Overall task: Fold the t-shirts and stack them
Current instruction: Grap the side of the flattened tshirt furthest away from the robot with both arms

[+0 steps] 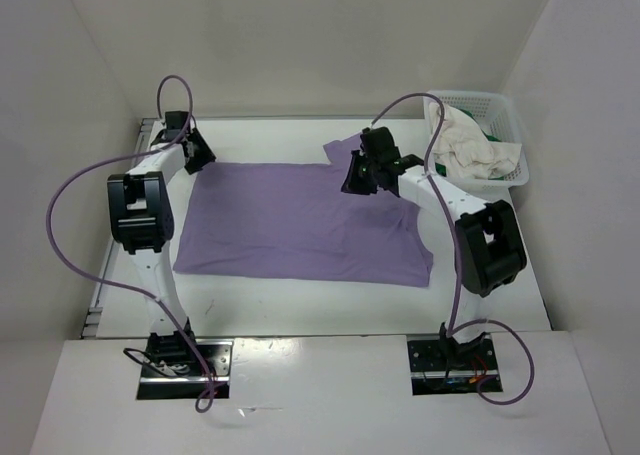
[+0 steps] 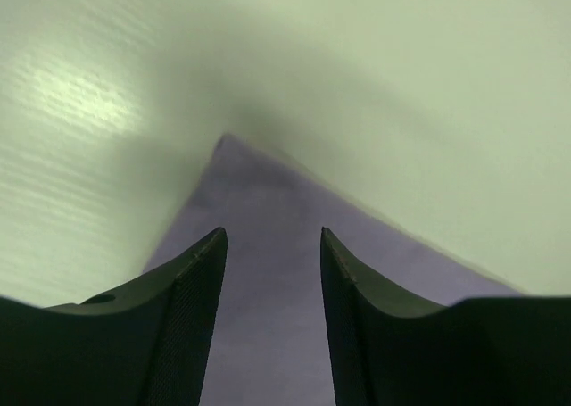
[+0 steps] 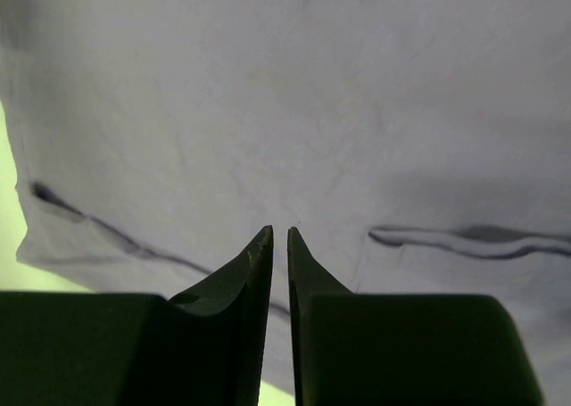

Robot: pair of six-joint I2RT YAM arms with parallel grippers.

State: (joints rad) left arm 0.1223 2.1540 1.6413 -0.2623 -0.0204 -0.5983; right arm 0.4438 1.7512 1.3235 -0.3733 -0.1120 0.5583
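Basket (image 1: 492, 99) holds cream shirt (image 1: 470, 147); left hand (image 2: 272, 233) spread over lavender shirt (image 1: 300, 225), right hand (image 3: 279, 230) almost closed.

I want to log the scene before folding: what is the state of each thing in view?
lavender-purple t-shirt: spread flat on the table.
cream-white t-shirt: crumpled in the white lattice basket.
green t-shirt: in the basket, mostly hidden.
left gripper: open, over a lavender corner.
right gripper: nearly shut, nothing visible between.
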